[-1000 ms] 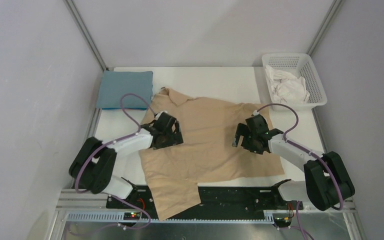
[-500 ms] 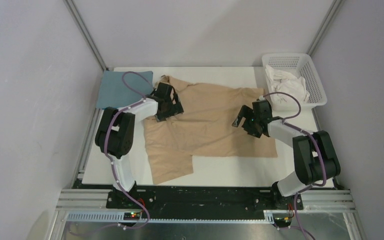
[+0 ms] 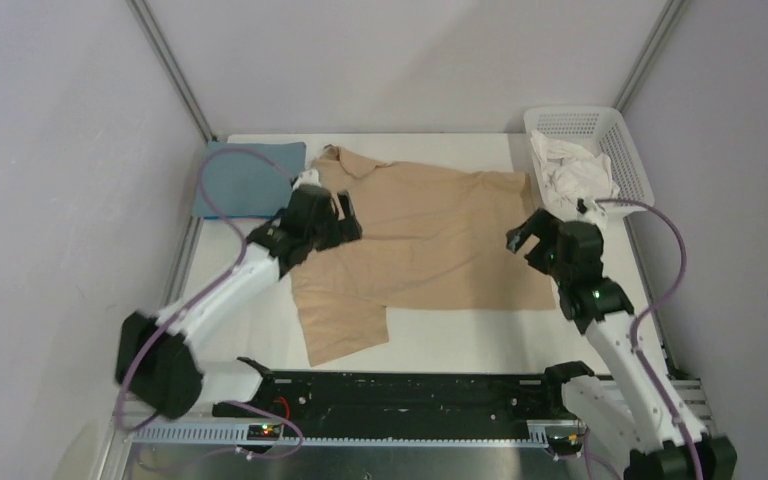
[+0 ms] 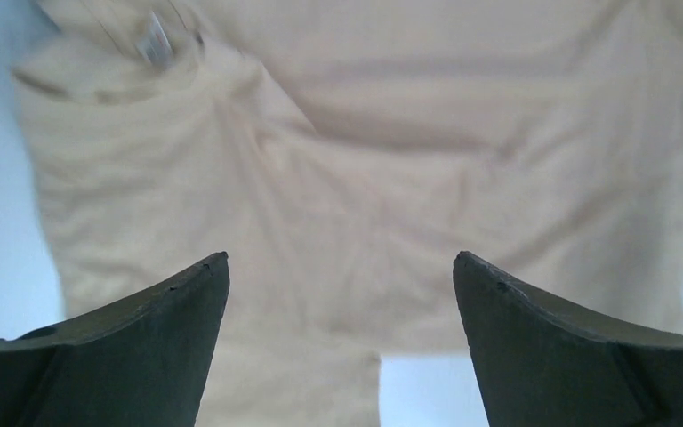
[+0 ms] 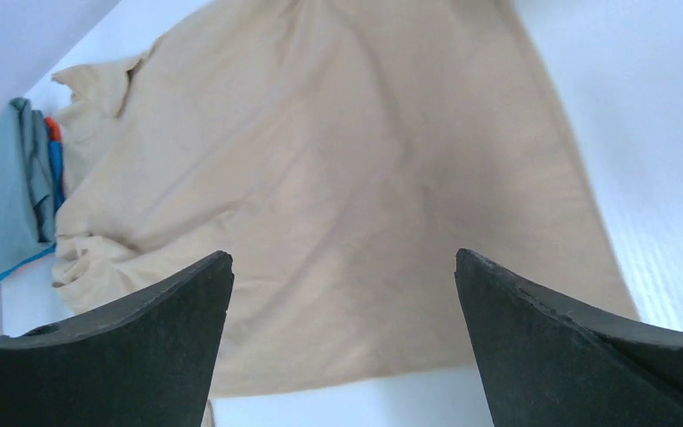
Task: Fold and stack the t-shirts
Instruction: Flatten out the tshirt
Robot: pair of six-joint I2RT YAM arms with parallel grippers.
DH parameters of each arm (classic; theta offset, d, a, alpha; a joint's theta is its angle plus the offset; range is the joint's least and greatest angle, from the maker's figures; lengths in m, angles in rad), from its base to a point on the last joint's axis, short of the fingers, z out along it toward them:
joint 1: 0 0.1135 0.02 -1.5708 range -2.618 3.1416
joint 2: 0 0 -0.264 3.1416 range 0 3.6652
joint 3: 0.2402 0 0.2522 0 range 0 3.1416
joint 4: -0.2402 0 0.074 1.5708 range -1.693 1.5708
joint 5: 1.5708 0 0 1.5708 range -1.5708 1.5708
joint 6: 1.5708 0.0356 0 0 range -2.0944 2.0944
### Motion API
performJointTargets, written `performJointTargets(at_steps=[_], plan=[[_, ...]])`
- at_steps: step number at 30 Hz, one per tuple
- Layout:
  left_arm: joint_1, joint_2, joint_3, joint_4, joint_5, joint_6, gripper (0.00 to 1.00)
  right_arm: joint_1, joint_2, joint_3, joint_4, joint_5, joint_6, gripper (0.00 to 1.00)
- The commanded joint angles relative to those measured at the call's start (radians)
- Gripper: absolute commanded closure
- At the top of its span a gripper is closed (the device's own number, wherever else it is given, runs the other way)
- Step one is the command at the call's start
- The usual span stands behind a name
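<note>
You've got the collared shirt [image 3: 430, 240] spread across the table [image 3: 460, 340], the folded shirt [image 3: 235, 180] beside its collar far left, the basket [image 3: 632, 165] far right with cloth [image 3: 575, 175] in it, left gripper [image 3: 345, 215] over the spread shirt's left side, right gripper [image 3: 522, 240] at its right edge

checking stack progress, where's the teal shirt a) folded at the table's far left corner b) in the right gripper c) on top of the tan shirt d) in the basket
a, the teal shirt lies folded at the far left corner of the table, beside the tan shirt
</note>
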Motion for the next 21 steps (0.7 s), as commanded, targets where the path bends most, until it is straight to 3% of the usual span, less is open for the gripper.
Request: performJointTargets(at_steps=[1,6,10,16,21], plan=[[-0.135,-0.204,-0.193,-0.063,-0.098,-0.155,0.0,-0.021,-0.123,-0.101,-0.169,0.121,0.002,0.01],[-0.31,-0.399,-0.365,-0.274,-0.213,-0.316,0.0,-0.035,-0.202,-0.106,-0.262,0.199,0.038,0.01],[-0.413,-0.463,-0.476,-0.391,-0.138,-0.404,0.0,-0.038,-0.185,-0.113,-0.287,0.184,0.046,0.01],[-0.542,-0.456,-0.533,-0.473,-0.098,-0.513,0.02,-0.041,-0.136,-0.114,-0.306,0.19,0.045,0.01],[-0.549,-0.405,-0.545,-0.47,-0.151,-0.549,0.09,-0.044,-0.125,-0.118,-0.299,0.197,0.046,0.01]])
